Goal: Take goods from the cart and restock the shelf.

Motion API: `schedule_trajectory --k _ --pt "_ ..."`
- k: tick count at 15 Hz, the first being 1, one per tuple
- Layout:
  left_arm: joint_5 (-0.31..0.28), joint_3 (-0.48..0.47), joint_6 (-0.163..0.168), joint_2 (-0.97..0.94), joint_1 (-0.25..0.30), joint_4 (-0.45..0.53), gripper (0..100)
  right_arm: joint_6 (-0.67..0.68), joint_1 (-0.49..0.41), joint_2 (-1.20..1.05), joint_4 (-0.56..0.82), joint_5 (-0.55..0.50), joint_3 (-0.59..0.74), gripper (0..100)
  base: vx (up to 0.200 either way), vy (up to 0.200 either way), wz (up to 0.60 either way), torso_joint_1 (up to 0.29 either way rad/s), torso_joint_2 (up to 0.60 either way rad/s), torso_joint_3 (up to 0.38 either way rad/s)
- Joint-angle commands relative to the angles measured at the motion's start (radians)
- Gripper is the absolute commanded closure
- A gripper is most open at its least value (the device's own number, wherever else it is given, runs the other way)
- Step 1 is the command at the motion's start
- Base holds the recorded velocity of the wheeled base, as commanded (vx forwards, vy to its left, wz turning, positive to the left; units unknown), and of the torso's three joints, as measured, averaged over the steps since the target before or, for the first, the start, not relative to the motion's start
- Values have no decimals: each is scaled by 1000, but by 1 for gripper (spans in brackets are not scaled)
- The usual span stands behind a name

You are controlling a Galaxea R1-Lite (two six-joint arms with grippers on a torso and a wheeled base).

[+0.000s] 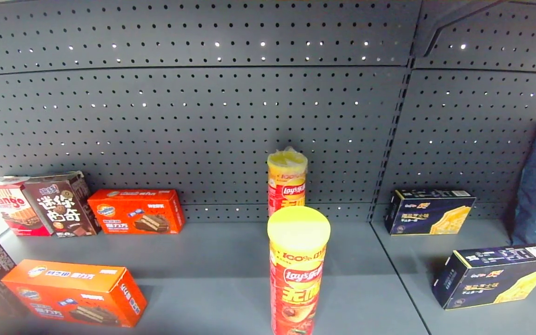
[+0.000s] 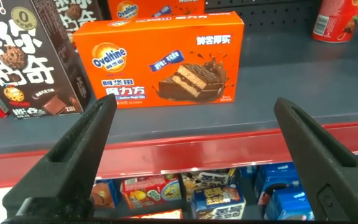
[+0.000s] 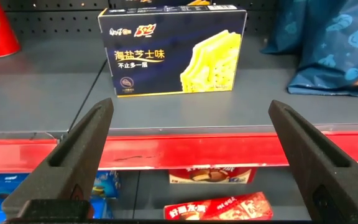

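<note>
Jaws spread, empty: left gripper (image 2: 194, 109) facing orange box (image 2: 160, 62) at shelf (image 2: 260, 93) front edge; right gripper (image 3: 191, 107) facing navy box (image 3: 173, 50); advised: back off squarely, clear of boxes, before fetching more goods.

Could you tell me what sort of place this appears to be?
Probably a shop aisle, or a mock-up of one: a grey shelf with a pegboard back and red front edge, boxed snacks and crisp cans standing on it, and more goods on the level below.
</note>
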Motion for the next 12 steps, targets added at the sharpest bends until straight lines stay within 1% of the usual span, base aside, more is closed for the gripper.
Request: schedule_trajectory --k 1,2,12 --pt "1 0 0 0 0 1 0 0 0 1 0 0 0 0 -200 0 0 2 7 -2" --pt "1 0 0 0 0 0 0 0 0 1 0 0 0 0 -200 0 0 7 -7 7" --pt "1 0 0 0 0 0 0 0 0 1 0 0 0 0 0 0 0 0 0 0"
